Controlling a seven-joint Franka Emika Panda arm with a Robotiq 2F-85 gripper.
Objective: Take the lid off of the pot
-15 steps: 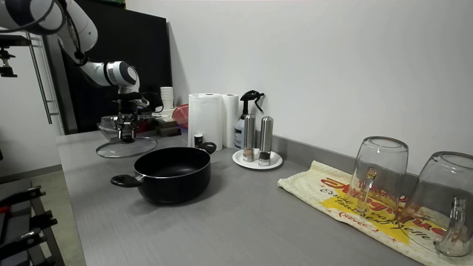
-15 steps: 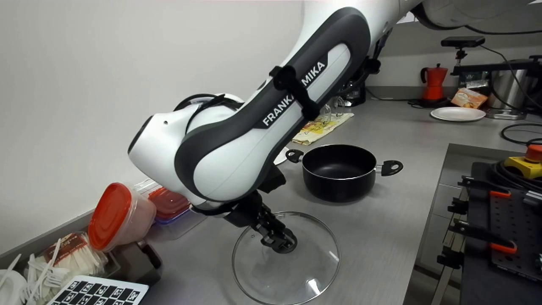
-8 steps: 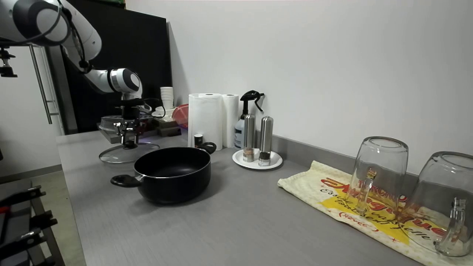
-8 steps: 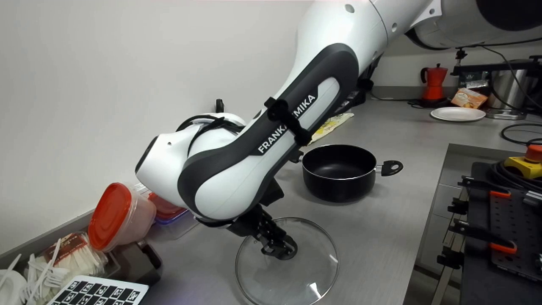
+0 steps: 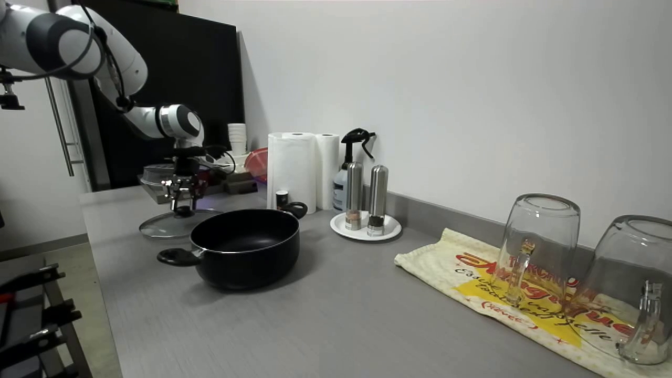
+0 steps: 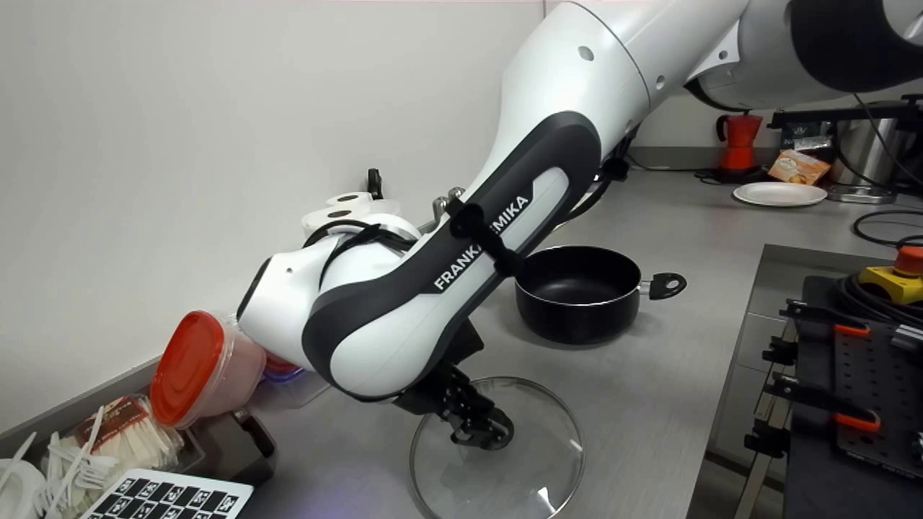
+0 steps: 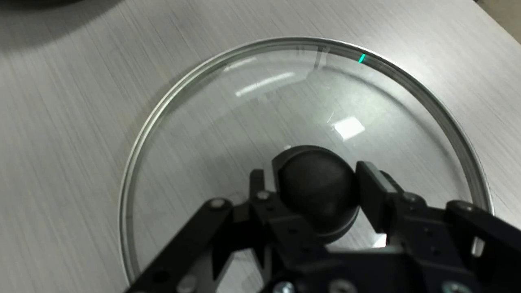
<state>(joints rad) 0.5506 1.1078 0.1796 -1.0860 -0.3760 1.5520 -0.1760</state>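
The black pot (image 5: 247, 265) stands on the counter with its top uncovered, and it also shows in an exterior view (image 6: 577, 317). The clear glass lid (image 5: 160, 227) is beside the pot, very low over the counter or touching it; I cannot tell which. It also shows in an exterior view (image 6: 526, 472) and in the wrist view (image 7: 220, 138). My gripper (image 5: 184, 209) points down at the lid's centre, also seen in an exterior view (image 6: 483, 432). In the wrist view my gripper (image 7: 311, 175) has the dark knob (image 7: 317, 187) between its fingers, partly hidden by the left finger.
Paper towel rolls (image 5: 291, 170), a spray bottle (image 5: 341, 186) and two steel grinders (image 5: 377, 199) on a white plate stand along the wall. Glass mugs (image 5: 541, 236) stand on a printed cloth. Red-lidded containers (image 6: 191, 367) sit near the lid. The counter's edge (image 6: 721, 404) runs opposite the wall.
My gripper and the lid have moved down together toward the counter, with a small shift sideways. The arm has lowered with them. The pot has not moved.
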